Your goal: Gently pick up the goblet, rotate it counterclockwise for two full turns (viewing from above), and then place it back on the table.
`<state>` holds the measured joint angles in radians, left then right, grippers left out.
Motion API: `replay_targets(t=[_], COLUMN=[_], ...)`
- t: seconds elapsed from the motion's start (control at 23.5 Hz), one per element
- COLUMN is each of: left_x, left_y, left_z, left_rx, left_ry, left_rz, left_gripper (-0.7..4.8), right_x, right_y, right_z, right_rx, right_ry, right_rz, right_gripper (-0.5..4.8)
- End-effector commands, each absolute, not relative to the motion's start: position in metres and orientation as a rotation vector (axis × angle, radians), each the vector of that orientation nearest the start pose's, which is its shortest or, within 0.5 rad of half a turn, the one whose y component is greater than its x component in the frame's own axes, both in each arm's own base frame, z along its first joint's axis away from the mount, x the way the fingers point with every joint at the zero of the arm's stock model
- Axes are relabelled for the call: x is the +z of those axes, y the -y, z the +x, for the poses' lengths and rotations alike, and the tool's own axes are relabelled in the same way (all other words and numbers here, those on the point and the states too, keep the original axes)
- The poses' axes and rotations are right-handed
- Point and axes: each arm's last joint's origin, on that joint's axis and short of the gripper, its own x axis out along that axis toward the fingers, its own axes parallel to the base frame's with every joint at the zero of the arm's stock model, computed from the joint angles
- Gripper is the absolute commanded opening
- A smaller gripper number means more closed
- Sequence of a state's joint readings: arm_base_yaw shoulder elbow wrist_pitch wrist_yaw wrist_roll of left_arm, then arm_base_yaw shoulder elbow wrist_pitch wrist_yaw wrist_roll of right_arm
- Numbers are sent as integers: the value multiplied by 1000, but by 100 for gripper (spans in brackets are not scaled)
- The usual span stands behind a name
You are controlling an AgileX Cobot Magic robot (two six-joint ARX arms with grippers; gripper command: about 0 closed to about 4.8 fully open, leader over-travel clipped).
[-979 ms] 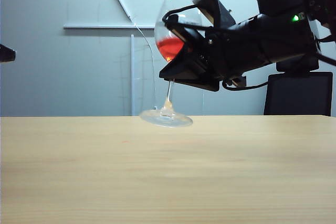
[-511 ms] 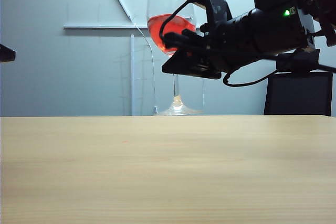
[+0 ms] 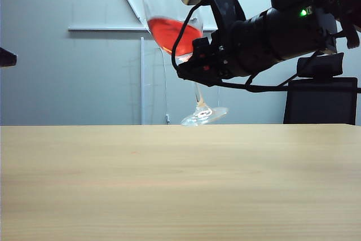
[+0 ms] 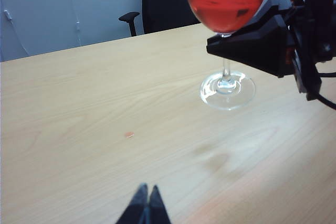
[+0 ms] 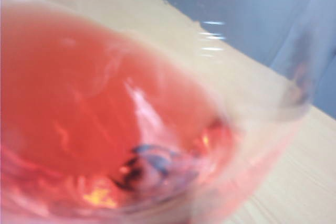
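the goblet [image 3: 172, 35] is held tilted above the far surface [image 3: 180, 184], clamped at the bowl's base by the right gripper [image 3: 189, 63] for turning; the left gripper [image 4: 145, 205], closed and empty, is kept clear at the near left

goblet [image 5: 121, 129] blurred, rim cut off

An office or lab room, by the look of it: a bare pale wooden counter [image 3: 180, 184] sits before plain grey-blue walls, with a black office chair [image 4: 157, 3] pushed up behind.
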<state>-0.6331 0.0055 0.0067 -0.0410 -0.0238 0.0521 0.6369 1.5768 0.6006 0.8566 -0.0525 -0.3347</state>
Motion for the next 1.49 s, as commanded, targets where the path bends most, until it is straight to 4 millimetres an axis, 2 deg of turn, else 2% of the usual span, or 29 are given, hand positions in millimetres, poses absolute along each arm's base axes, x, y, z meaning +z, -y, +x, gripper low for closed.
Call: replay_targets(t=[0.04,0.34,0.6,0.94,1.11,1.49], left_x=[163,163,163,163,163,163], left_y=[57,57,57,57,60,60], left_z=[79,79,79,79,77,77], left_rx=[-613,-612,-612,-615,-644,-653], left_ry=[-9,-9,-9,-9,-8,-8], left_rz=[59,59,59,59,59,59], left_gripper=[-5,-5,-5,-5,-5,-5], right_x=[207,224,221,198,184,149], right_y=[-184,-183,-182,-167,-160,-170], right_z=[243,240,237,226,228,243], right_rx=[770,831,867,849,827,822], right_ry=[144,253,226,147,79,11], right_rz=[-200,31,109,162,148,135], right_gripper=[-5,-5,-5,-5,-5,-5])
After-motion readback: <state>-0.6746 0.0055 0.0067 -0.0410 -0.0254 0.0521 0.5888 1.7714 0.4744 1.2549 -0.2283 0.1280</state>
